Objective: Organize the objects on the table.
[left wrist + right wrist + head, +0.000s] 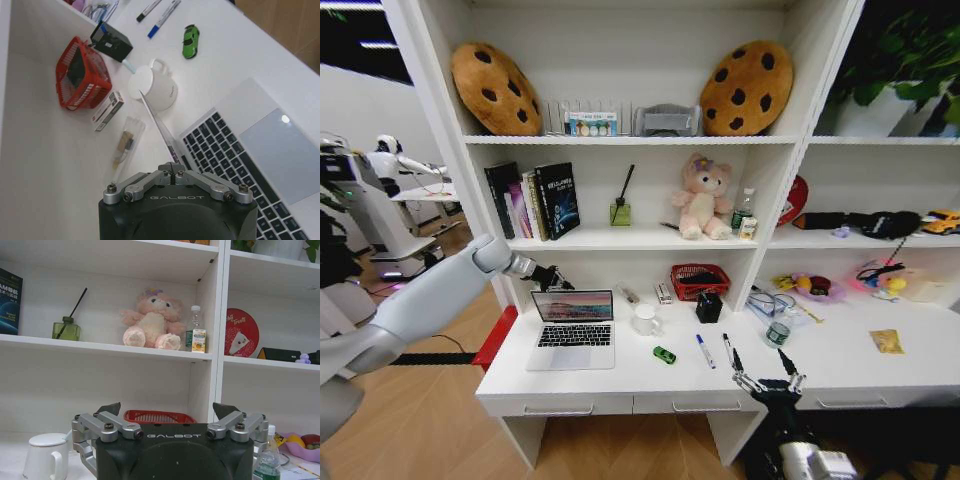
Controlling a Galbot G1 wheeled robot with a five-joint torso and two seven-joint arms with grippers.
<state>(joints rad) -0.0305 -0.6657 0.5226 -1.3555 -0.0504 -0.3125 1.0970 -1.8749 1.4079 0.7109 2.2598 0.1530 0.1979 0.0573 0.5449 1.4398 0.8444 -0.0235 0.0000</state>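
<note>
A thin silver laptop stands open at the left of the white table. My left gripper is at the top left edge of its lid. In the left wrist view the fingers are shut on the thin lid edge above the keyboard. Two pens and a green toy car lie near the middle. A small water bottle and a yellow packet are further right. My right gripper hangs open at the table's front edge, holding nothing.
A white mug, a black box and a red basket stand behind the pens. Shelves above hold books, a pink teddy bear and cookie cushions. Clutter fills the back right of the desk.
</note>
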